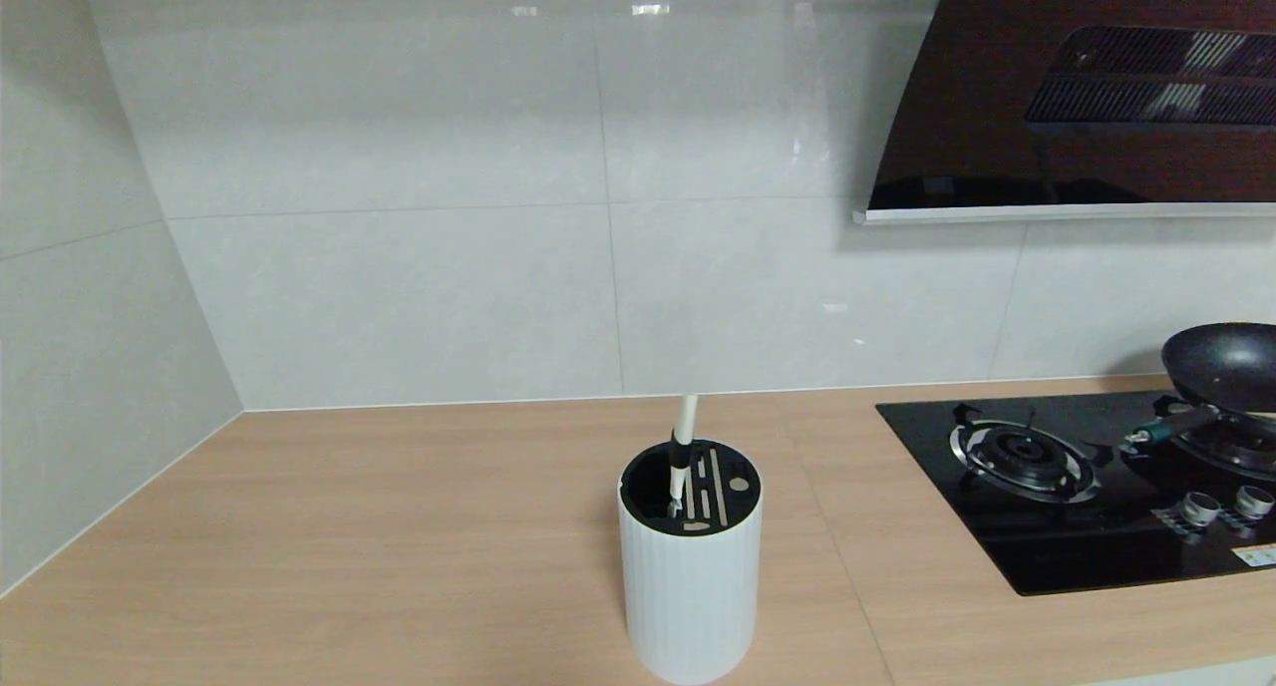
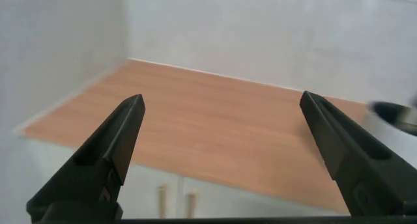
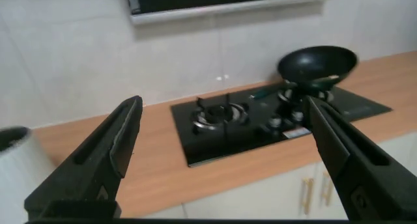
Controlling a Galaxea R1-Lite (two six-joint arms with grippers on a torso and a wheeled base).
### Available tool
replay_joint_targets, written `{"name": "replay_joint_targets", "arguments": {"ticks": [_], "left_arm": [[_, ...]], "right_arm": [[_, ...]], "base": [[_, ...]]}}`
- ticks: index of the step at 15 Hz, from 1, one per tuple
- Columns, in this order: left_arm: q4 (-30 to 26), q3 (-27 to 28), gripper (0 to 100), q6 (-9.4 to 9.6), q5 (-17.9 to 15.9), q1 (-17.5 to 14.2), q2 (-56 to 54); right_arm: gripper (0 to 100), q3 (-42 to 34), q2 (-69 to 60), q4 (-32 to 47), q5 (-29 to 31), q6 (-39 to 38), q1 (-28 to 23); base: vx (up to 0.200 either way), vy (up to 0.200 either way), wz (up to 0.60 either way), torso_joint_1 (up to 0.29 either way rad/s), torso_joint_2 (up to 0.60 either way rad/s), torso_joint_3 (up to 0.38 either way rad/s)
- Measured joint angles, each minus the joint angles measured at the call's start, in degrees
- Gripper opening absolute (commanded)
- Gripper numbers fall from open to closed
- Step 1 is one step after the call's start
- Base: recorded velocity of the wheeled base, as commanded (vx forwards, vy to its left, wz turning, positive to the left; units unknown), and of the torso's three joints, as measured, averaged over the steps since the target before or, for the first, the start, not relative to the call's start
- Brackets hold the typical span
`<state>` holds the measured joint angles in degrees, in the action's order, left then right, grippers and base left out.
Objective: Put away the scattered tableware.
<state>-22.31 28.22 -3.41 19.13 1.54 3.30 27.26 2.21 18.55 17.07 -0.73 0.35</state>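
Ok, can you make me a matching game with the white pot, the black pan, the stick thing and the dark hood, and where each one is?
Things: 1 white holder, 2 black pan, 3 white-handled utensil, 4 dark hood.
Places: A on the wall, B on the wooden counter, C on the hob, D in the holder.
Pairs: 1-B, 2-C, 3-D, 4-A.

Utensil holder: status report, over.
Left claw open, empty. Right claw open, empty. White utensil holder on countertop, one white-handled utensil standing in it. Wok on gas hob, off to the right, apart.
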Motion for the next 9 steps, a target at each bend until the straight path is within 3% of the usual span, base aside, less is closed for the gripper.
{"name": "replay_joint_targets", "arguments": {"ticks": [2, 4, 6, 7, 9], "left_arm": [[1.24, -5.10, 100, 0.40, -0.06, -1.16, -2.04], [5.53, -12.74, 100, 0.51, -1.48, -1.51, -2.95], [18.83, -20.98, 100, 1.07, -2.93, -1.58, -3.23], [24.42, -24.48, 100, 1.74, -4.63, -1.58, -3.30], [24.22, -27.32, 100, 2.52, -8.97, -1.61, -3.35]], "right_arm": [[100, -4.47, -1.28, -1.54, -0.67, -0.24, -0.46], [100, -12.52, -1.79, -9.45, -3.69, -0.30, -0.56], [100, -21.09, -2.02, -21.64, -7.81, 0.33, -0.62], [100, -24.28, -2.07, -23.33, -10.51, 0.80, -0.62], [100, -26.40, -2.13, -18.15, -12.01, 1.22, -0.62]], "base": [[0.000, 0.000, 0.00, 0.000, 0.00, 0.000], [0.000, 0.000, 0.00, 0.000, 0.00, 0.000], [0.000, 0.000, 0.00, 0.000, 0.00, 0.000], [0.000, 0.000, 0.00, 0.000, 0.00, 0.000], [0.000, 0.000, 0.00, 0.000, 0.00, 0.000]]}}
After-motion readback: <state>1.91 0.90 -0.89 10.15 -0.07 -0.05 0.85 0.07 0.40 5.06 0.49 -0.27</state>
